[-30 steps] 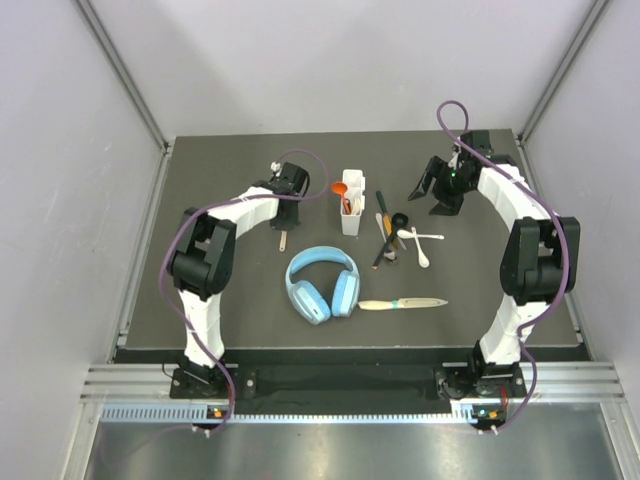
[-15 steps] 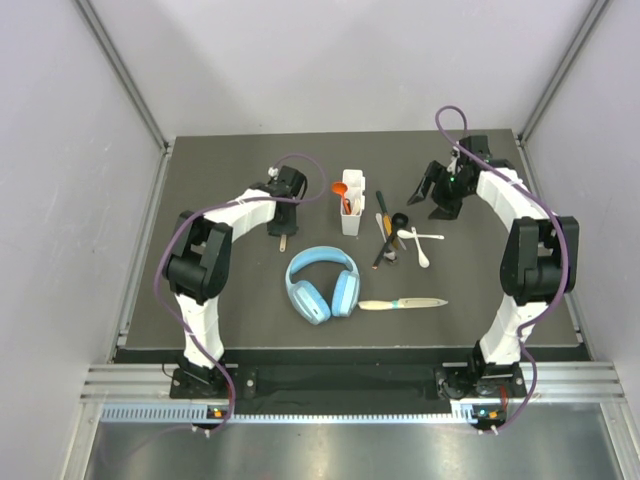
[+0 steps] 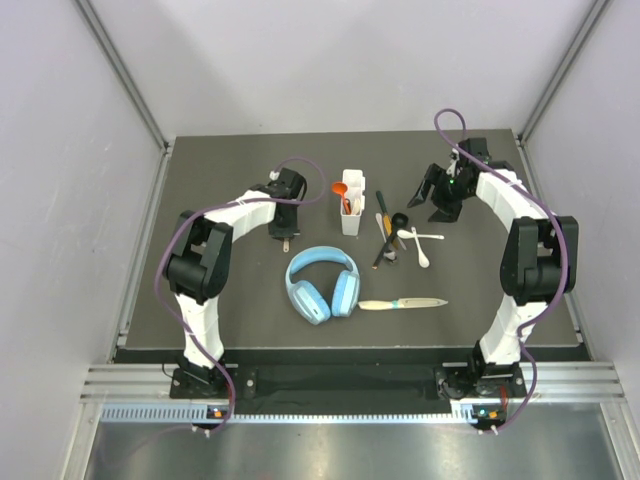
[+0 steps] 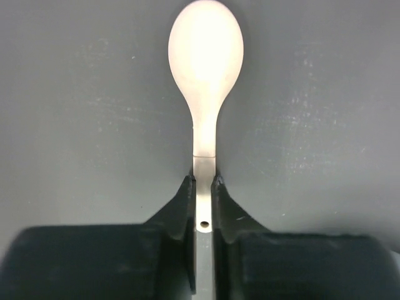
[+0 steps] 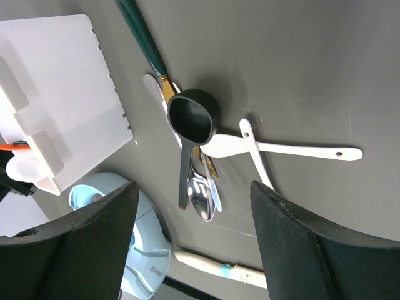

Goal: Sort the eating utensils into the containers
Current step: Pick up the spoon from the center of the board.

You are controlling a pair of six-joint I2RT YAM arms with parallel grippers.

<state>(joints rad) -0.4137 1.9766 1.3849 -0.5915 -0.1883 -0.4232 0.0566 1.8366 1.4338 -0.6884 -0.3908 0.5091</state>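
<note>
Above the dark table (image 3: pixel 240 300), downturned left end effector (image 4: pixel 204 185) clamps a white spoon (image 4: pixel 205 56); right end effector (image 5: pixel 194 187) gapes.

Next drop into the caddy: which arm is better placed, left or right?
Left. The left gripper is shut on the white spoon by its handle, beside the caddy. The right gripper is open and empty over the loose utensils, so it would need to grasp first.

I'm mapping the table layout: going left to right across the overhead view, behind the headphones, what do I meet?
The left end effector holding a white spoon, white caddy, black scoop spoon, right end effector.
</note>
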